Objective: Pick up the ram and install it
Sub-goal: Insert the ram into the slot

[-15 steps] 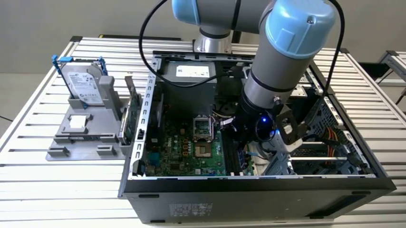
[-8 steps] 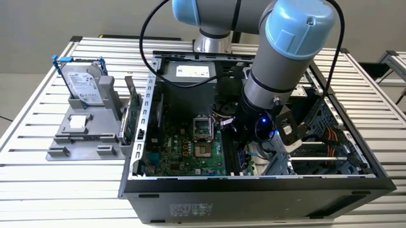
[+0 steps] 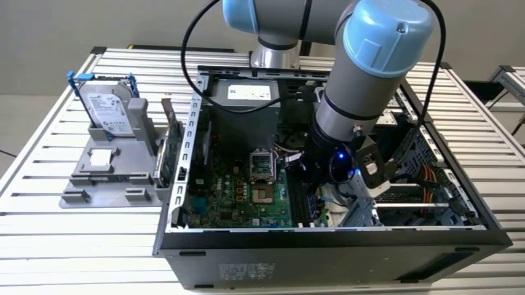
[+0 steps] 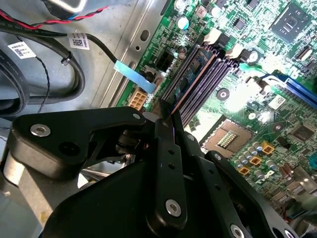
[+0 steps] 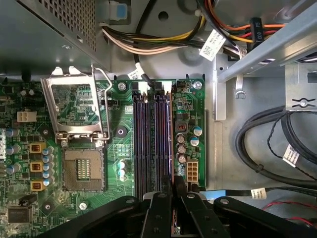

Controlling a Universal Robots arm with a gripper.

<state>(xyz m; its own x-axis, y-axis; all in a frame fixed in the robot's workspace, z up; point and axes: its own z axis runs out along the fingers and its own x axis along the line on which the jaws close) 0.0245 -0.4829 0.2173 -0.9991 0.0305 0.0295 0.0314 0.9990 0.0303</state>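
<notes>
So the gripper point(image 4: 167, 119) is clamped on the ram point(image 4: 190, 84), edge-on in the outermost of the memory slots point(image 5: 151, 144); its long axis runs from the fingertips toward 1 o'clock in the second wrist view, parallel to those slots on the motherboard point(image 3: 238, 196).

Few words or numbers can be read here — the white tags point(image 4: 79, 40) on the cables and the sticker on the hard drive point(image 3: 109, 107) have print too tiny.
</notes>
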